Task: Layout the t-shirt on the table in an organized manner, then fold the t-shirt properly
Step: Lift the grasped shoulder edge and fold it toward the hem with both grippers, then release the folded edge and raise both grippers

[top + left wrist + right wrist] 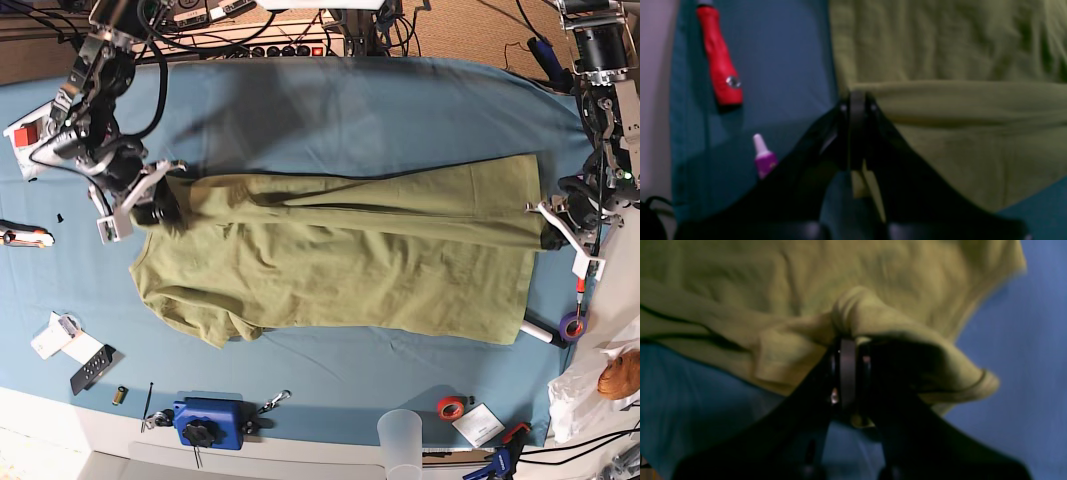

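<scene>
On the left of the base view, the right tool (150,200) is closed on a bunched fold of the shirt (340,265) near its shoulder end; the right wrist view shows the jaws pinched tight with cloth humped over them. From there the shirt stretches across the middle of the tabletop (330,110), lying mostly flat, with its upper long edge already doubled over into a band that runs the full length of the garment. A sleeve sticks out at the lower left, creased rather than smoothed. At the right end, the left tool (548,222) is closed on the hem corner of that same folded band, and the left wrist view shows the jaws shut on the doubled edge. So both ends of the fold are held, and I judge a lengthwise fold is under way. The risks come from that shared hold. If one arm leads the other, the band could skew and the fold line would wander. If the arms pull apart too hard, the thin pinch at the hem could slip out; too little tension and the middle would sag and wrinkle. The bunched grip at the shoulder could also drag extra layers along, leaving a lump. Just beyond the hem lie a red-handled tool (720,60) and a purple tape roll (572,325), close enough that a sweeping move could catch them.
</scene>
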`<state>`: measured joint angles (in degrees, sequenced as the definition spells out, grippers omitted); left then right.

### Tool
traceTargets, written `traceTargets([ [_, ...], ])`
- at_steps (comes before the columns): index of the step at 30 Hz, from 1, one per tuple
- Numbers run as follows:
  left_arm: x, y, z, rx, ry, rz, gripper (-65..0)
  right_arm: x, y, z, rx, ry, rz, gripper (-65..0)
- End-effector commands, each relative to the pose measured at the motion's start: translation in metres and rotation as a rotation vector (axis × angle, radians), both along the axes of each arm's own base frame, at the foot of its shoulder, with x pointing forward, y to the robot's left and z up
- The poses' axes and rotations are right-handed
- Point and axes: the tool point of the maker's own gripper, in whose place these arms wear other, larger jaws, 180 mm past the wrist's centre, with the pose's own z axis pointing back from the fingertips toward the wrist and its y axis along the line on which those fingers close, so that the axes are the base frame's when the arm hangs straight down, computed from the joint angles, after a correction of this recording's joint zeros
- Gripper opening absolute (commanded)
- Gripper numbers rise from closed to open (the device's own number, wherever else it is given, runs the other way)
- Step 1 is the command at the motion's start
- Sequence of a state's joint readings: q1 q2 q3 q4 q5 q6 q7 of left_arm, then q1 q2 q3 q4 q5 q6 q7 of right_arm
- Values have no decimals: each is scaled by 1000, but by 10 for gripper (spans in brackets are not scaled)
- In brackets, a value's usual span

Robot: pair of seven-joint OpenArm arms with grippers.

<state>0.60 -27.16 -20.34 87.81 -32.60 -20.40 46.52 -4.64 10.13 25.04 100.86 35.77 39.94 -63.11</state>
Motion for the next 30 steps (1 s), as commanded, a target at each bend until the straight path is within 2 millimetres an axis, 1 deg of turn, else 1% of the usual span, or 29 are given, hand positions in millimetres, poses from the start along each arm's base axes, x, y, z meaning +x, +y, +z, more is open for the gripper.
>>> traceTargets([
  [1,7,6,11,9,-39,-3,-650,10,-2,13,-4,-49,1,-650],
  [3,5,7,6,2,-25,4,-650,12,-2,15,-1,-55,1,-650],
  [5,6,7,7,-1,-27,5,-650,12,-2,15,-1,-57,1,-650],
  [6,7,6,8,-9,-38,5,-610,12,-2,15,-1,-57,1,-638],
  [8,11,4,13,-36,-69,8,-490,13,-2,16,1,-62,0,-534],
  [9,12,3,15,-42,-80,9,-452,14,-2,17,3,-69,-1,-496],
  [10,13,2,17,-47,-85,9,-436,14,-2,17,3,-70,-1,-475],
  [13,13,3,15,-39,-53,6,-435,14,-3,19,7,-74,-1,-465],
  [16,7,2,12,-40,33,17,-435,15,2,27,68,-104,6,-465],
  [19,-6,-10,10,-88,113,-24,-435,14,3,36,124,-126,4,-466],
  [20,-9,-15,9,-99,132,-46,-435,14,1,37,124,-126,-2,-466],
  [22,-14,-16,6,-106,157,-52,-434,12,-6,41,110,-134,-19,-466],
  [24,-14,-16,7,-104,156,-51,-435,12,-13,53,116,-173,-37,-466],
  [28,-14,-11,15,-94,144,-44,-435,9,-23,91,197,-297,-67,-466],
  [30,-16,-7,21,-80,146,-39,-435,4,-35,98,190,-313,-97,-466],
])
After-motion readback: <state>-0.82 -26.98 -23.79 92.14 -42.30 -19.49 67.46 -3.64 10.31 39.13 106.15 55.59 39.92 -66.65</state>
